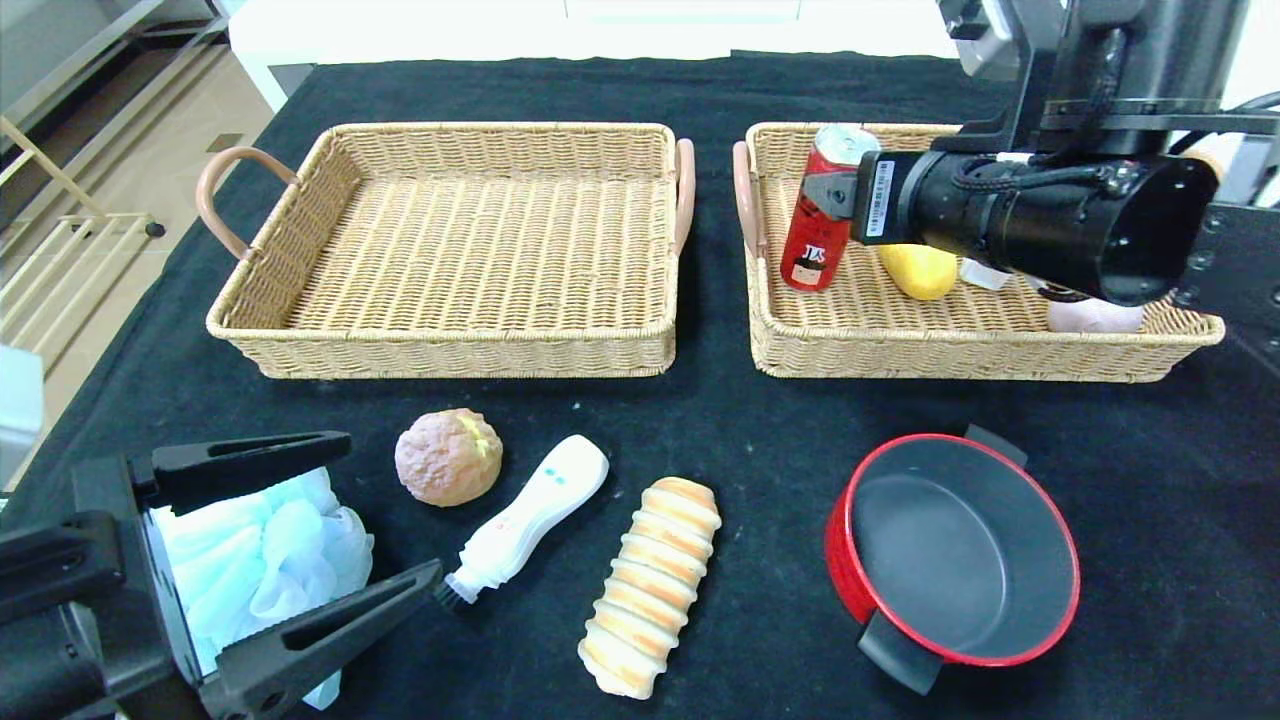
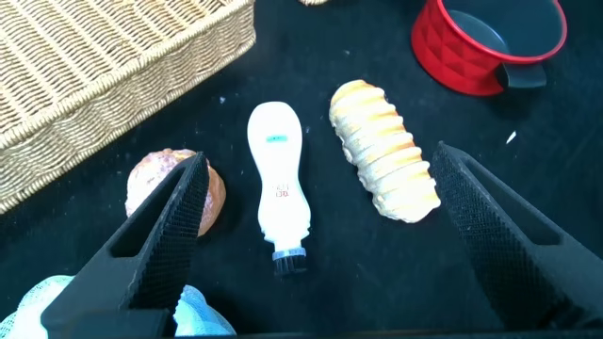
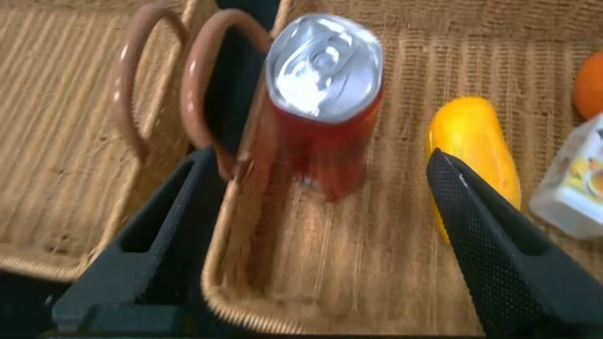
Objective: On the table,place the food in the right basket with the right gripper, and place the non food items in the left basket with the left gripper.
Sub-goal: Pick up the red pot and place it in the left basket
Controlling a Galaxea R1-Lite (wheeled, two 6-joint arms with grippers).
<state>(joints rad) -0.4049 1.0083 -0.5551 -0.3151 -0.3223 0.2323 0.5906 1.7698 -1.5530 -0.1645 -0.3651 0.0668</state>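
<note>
You are hovering the right gripper [image 3: 311, 235] spread wide around the can [image 3: 323, 99], standing between its fingers in the right basket [image 1: 960, 345], because that food is delivered; the left gripper [image 1: 300, 540] is waiting spread over the sponge [image 1: 262, 550].

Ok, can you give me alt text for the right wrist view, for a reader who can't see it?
The right tool hangs open above a red can standing upright in a corner of the right basket, its fingers wide on either side and not touching it. A yellow fruit lies beside the can, and the left basket shows next to it.
</note>
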